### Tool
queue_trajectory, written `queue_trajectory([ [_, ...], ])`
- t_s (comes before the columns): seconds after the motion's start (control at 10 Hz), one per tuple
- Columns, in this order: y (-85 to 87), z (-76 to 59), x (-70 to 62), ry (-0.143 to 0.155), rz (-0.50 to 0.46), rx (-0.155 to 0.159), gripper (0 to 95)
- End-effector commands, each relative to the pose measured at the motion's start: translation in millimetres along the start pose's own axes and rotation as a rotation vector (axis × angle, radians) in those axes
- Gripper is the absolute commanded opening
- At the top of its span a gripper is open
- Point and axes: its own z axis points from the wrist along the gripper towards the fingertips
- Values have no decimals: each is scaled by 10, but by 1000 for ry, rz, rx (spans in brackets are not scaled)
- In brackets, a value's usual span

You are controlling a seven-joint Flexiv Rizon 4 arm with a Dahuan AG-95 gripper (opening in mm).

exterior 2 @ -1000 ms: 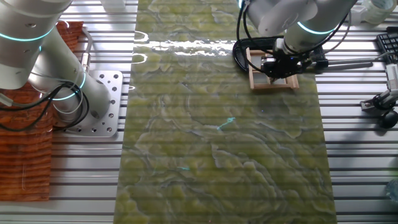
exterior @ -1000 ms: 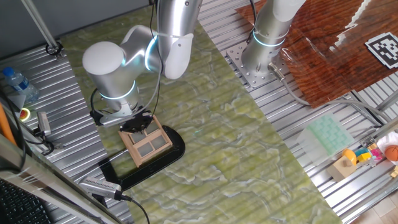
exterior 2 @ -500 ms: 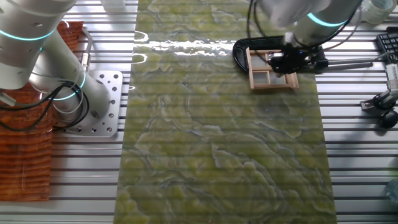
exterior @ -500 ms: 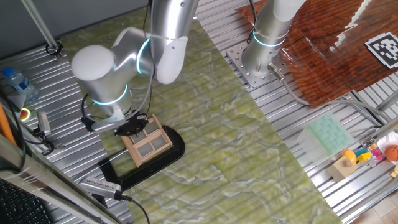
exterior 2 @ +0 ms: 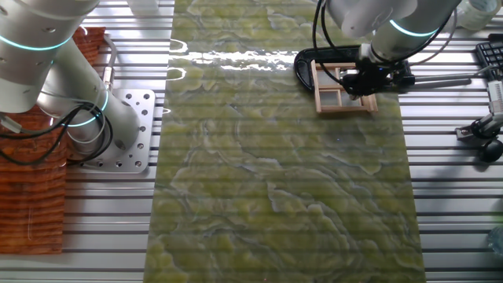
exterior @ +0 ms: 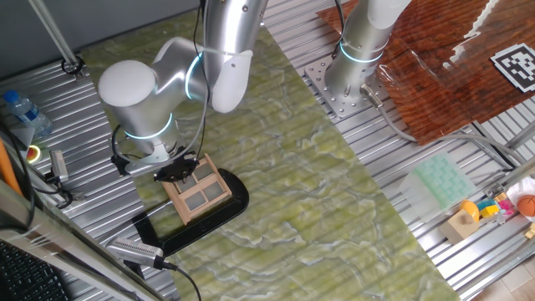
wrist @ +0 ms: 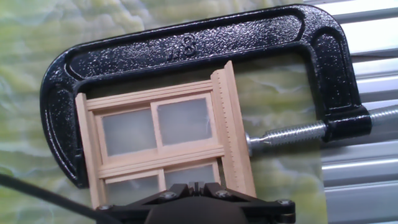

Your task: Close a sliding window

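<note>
The sliding window (wrist: 160, 142) is a small tan wooden frame with grey panes. It lies flat on the green mat, held in a black C-clamp (wrist: 186, 43). It also shows in one fixed view (exterior: 201, 192) and in the other fixed view (exterior 2: 336, 88). My gripper (wrist: 198, 185) is shut, its fingertips pressed together with nothing between them, and it sits at the window's near edge by the lower panes. In one fixed view the gripper (exterior: 178, 173) stands over the window's far-left corner. In the other fixed view the gripper (exterior 2: 364, 82) is over the window's right part.
The C-clamp's screw (wrist: 286, 134) sticks out to the right onto the metal slats. A second arm's base (exterior: 351, 75) stands at the back. A water bottle (exterior: 21, 113) and cables lie at the left. Small coloured items (exterior: 489, 209) lie at the right edge.
My gripper has moved across the window towards its edge, staying shut. Over the last half second it has hardly moved. The clamp has not moved.
</note>
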Motion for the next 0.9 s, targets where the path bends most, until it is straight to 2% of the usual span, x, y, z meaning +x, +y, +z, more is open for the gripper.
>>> queue_trajectory([
  [0.1, -16, 3, -2, 3, -7, 0, 0],
  [0.9, -108, 53, 1, 0, -47, 7, 0],
])
